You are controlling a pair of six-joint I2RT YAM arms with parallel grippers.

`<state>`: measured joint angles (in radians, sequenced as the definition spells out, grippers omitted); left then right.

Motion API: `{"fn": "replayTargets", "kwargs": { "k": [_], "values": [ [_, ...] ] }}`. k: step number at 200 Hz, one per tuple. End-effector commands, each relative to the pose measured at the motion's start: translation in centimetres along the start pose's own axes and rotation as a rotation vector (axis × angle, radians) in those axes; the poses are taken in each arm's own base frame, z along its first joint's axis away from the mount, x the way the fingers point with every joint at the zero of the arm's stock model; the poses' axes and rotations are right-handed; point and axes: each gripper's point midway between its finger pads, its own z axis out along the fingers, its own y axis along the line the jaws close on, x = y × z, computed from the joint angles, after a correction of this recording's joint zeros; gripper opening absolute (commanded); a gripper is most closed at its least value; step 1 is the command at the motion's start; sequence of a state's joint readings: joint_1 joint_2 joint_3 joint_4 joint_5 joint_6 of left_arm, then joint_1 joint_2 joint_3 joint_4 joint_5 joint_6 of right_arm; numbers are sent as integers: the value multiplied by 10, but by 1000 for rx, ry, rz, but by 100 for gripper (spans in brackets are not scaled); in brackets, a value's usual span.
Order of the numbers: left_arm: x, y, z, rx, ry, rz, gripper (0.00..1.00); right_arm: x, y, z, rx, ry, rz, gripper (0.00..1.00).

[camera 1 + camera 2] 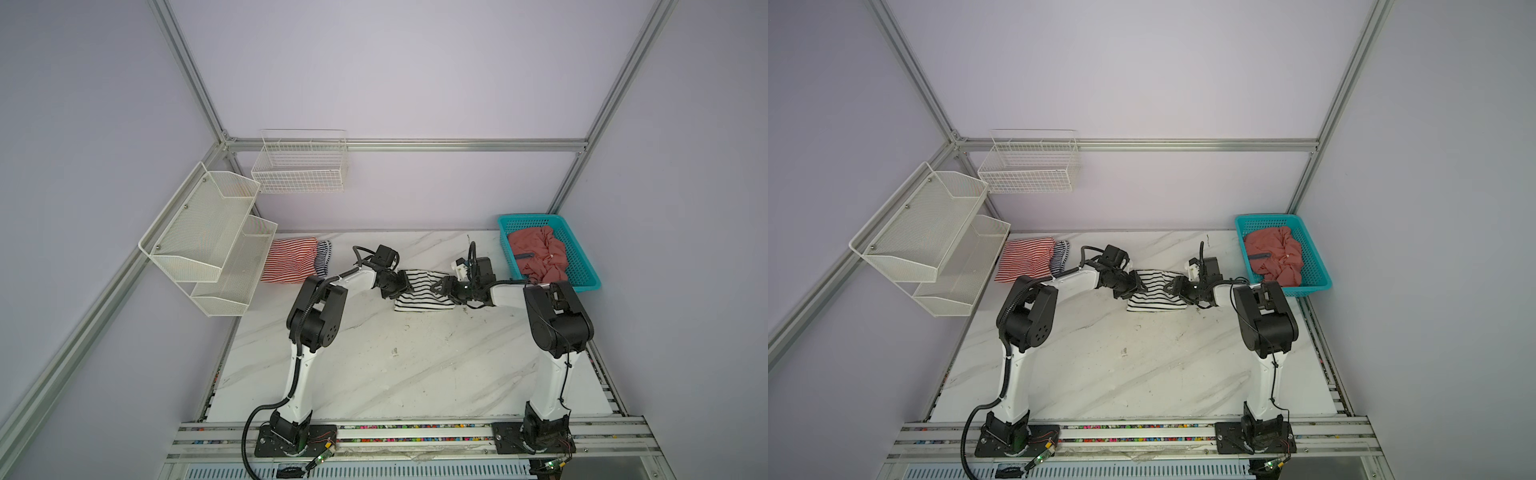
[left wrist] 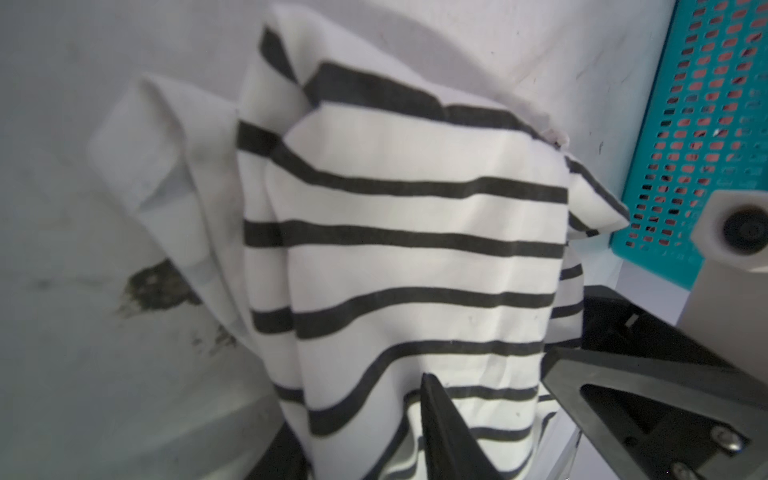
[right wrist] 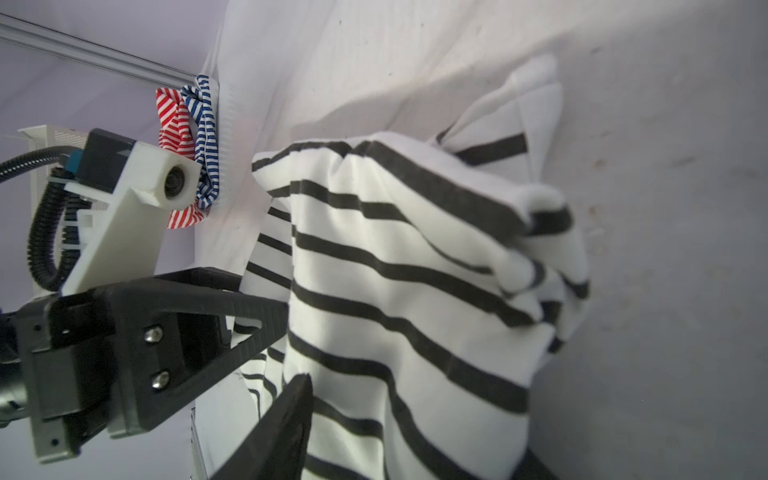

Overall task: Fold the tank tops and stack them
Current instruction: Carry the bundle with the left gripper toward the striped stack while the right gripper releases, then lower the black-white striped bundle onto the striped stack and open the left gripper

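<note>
- Step in hand, as I judge it: folding the black-striped tank top (image 1: 419, 296), which is gathered between the two grippers at the back middle of the table (image 1: 395, 374).
- Left gripper (image 1: 403, 286): pinches a fold at the top's left edge. In the left wrist view one finger (image 2: 440, 424) lies across the stripes.
- Right gripper (image 1: 438, 286): cloth fills the gap between its jaws. I cannot tell whether it clamps.
- To do it well:
  - Confirm both grips first.
  - Move the grippers level and together so the held edge stays taut.
  - Lay that edge square over the lower hem.
  - Release only once it lies flat.
- Look: white knit with widely spaced black stripes, bunched and creased. The upper part is lifted and the lower hem rests on the table.
- Elsewhere:
  - The red-white striped top (image 1: 289, 259) lies folded at back left, with the navy-white striped top (image 1: 323, 258) touching it.
  - The salmon-red top (image 1: 540, 253) lies crumpled in the turquoise basket (image 1: 584, 268) at back right.
</note>
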<state>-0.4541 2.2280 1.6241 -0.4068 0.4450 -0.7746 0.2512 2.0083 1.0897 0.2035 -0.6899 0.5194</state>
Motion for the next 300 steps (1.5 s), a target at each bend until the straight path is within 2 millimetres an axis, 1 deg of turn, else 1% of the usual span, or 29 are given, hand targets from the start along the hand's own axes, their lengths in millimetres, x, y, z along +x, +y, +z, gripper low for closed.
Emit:
{"fn": "replayTargets", "kwargs": {
  "k": [1,6,12,33,63,79,103,124,156,183,192,227,252,278,300],
  "values": [
    [8,14,11,-29,22,-19,13,42,-40,14,97,104,112,59],
    [5,14,9,-35,19,-18,6,40,-40,13,106,97,110,60],
    [2,14,6,-41,13,-12,0,36,-39,10,116,84,104,61],
    [-17,16,-12,-81,-26,17,0,23,-33,-4,161,28,85,63],
    [-51,20,-53,-187,-113,84,0,2,-15,-31,204,-79,53,65],
    [-70,23,-76,-258,-148,135,0,-2,-4,-41,189,-105,43,65],
    [-92,27,-103,-327,-177,207,0,-5,5,-48,177,-121,33,65],
    [-106,33,-119,-362,-189,254,0,-4,5,-50,176,-122,30,65],
    [-131,55,-149,-451,-239,306,0,-1,5,-48,166,-115,31,65],
    [-151,72,-182,-513,-293,320,0,0,3,-46,164,-110,31,65],
    [-157,79,-194,-541,-305,350,0,1,2,-45,165,-106,32,65],
    [-174,100,-233,-659,-362,381,0,3,-1,-41,165,-96,35,65],
    [-180,104,-259,-758,-399,417,0,3,-3,-39,165,-93,39,65],
    [-181,102,-275,-770,-422,424,0,3,-4,-36,163,-88,43,64],
    [-185,105,-291,-815,-459,410,0,3,-4,-35,158,-84,42,64]
  ]
}}
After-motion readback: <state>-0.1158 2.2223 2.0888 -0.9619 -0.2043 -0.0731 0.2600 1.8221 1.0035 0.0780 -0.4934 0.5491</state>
